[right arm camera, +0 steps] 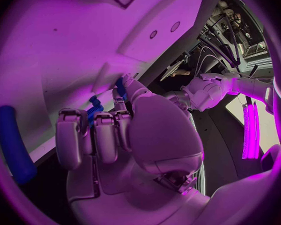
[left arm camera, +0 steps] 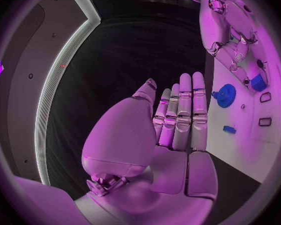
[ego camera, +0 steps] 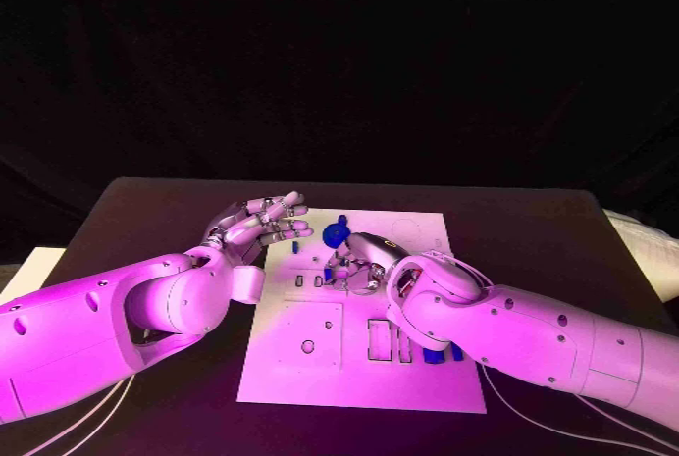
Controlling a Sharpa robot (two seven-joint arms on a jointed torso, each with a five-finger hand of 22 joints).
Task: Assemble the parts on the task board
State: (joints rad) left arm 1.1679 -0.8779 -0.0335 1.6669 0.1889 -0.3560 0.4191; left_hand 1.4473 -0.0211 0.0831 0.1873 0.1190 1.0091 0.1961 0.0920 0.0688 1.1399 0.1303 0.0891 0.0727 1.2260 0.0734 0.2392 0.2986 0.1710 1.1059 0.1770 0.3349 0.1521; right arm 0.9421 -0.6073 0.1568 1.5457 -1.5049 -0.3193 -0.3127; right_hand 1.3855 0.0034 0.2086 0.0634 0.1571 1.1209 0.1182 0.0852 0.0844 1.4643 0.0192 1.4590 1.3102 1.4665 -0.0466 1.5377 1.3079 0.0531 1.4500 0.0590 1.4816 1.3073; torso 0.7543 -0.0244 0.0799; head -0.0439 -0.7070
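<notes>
A: Task board [ego camera: 319, 363] lies mid-tabletop [ego camera: 156, 196]; right robot hand [ego camera: 361, 263] curled down over it, apparently seating a part. Grasp unclear.

B: Beyond, blue gear [ego camera: 337, 234] stands on the board; left robot hand [ego camera: 262, 224] empty, fingers straight, waiting beside.

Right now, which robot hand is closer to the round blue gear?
The right robot hand. It hovers over the task board just beside the blue gear, fingers reaching toward it. The left robot hand hovers open past the board's left edge, farther off.
</notes>
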